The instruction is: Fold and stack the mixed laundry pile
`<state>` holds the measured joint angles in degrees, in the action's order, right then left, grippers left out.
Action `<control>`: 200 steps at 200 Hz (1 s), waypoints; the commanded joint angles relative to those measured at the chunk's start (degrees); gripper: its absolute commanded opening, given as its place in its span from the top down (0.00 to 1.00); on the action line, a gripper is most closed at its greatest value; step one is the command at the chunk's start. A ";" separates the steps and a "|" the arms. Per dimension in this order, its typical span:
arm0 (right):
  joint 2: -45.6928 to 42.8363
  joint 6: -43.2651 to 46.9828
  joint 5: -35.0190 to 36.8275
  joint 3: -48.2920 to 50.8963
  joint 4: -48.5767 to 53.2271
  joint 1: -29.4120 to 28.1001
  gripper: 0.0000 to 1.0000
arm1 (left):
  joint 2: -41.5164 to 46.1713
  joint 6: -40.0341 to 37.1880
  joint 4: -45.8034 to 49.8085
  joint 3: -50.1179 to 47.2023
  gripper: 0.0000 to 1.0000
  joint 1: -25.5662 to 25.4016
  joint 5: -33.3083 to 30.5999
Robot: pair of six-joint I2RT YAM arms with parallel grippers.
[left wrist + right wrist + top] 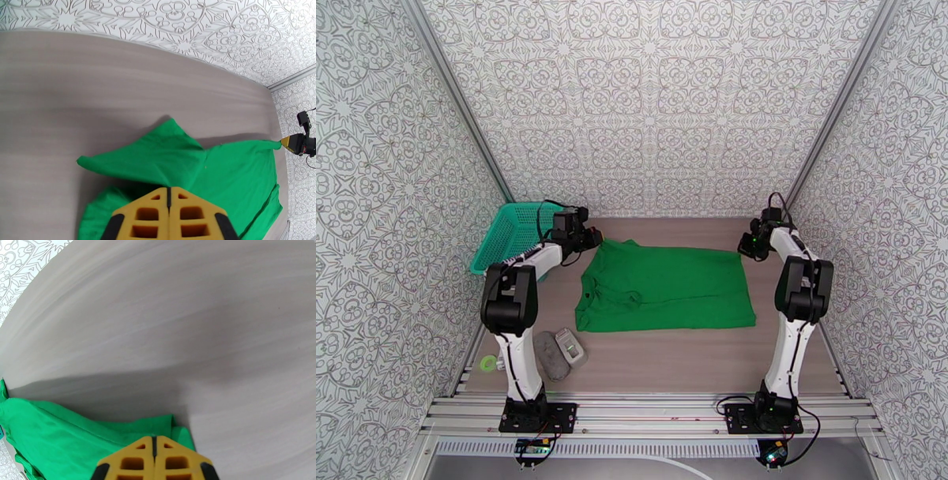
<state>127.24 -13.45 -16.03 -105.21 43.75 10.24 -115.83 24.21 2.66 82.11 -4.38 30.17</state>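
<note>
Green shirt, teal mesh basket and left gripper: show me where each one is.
green shirt [671, 288]: top external view, middle of its spread body.
teal mesh basket [491, 237]: top external view, its mesh side wall.
left gripper [169, 190]: left wrist view, between the tips of its shut yellow fingers.

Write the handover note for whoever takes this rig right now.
Left hand: shut, pinching the green shirt at its far left corner.
Right hand: shut on the shirt's far right corner.
The shirt lies spread on the table, its far edge lifted between both hands; teal basket far left.
Done: shirt laid out.
Left: fold it, then stack.
</note>
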 commanded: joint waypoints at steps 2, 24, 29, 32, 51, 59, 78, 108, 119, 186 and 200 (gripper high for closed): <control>-3.75 1.06 -0.99 2.71 0.30 0.99 1.00 | 5.17 1.09 -3.07 -3.62 1.00 0.33 1.55; -6.10 1.28 -0.93 5.52 -0.18 1.26 1.00 | 8.10 1.22 -3.12 -6.80 1.00 0.31 1.06; -6.55 1.25 -0.93 5.97 -0.15 1.27 1.00 | 8.71 1.19 -3.23 -7.45 1.00 0.34 1.07; -6.91 1.24 -0.95 6.37 -0.23 1.27 1.00 | 9.20 1.29 -3.22 -7.84 1.00 0.30 1.04; -8.75 1.24 -0.77 8.78 -0.87 1.43 1.00 | 11.79 1.37 -3.18 -10.33 1.00 0.11 0.76; -9.47 1.24 -0.52 9.90 -1.09 1.45 1.00 | 12.89 1.37 -3.11 -11.40 1.00 -0.01 0.50; -11.22 1.15 -0.15 12.54 -1.89 1.78 1.00 | 15.34 1.63 -3.16 -14.20 1.00 -0.19 0.02; -14.10 0.88 0.28 16.47 -3.23 2.45 1.00 | 19.74 1.57 -2.87 -19.06 1.00 -0.71 -0.82; -14.91 0.96 0.60 17.58 -3.39 2.58 1.00 | 21.20 1.55 -2.69 -20.77 1.00 -0.87 -0.82; -20.86 -2.53 3.97 27.63 -6.94 3.21 1.00 | 29.43 2.12 -2.22 -30.56 1.00 -1.85 -3.36; -21.41 -4.44 4.52 29.52 -7.94 3.23 0.95 | 30.13 2.69 -1.85 -32.16 1.00 -1.94 -3.76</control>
<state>107.96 -14.59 -14.00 -79.00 38.50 12.80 -88.20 25.50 0.64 52.53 -5.85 28.23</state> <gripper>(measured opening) 0.038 0.044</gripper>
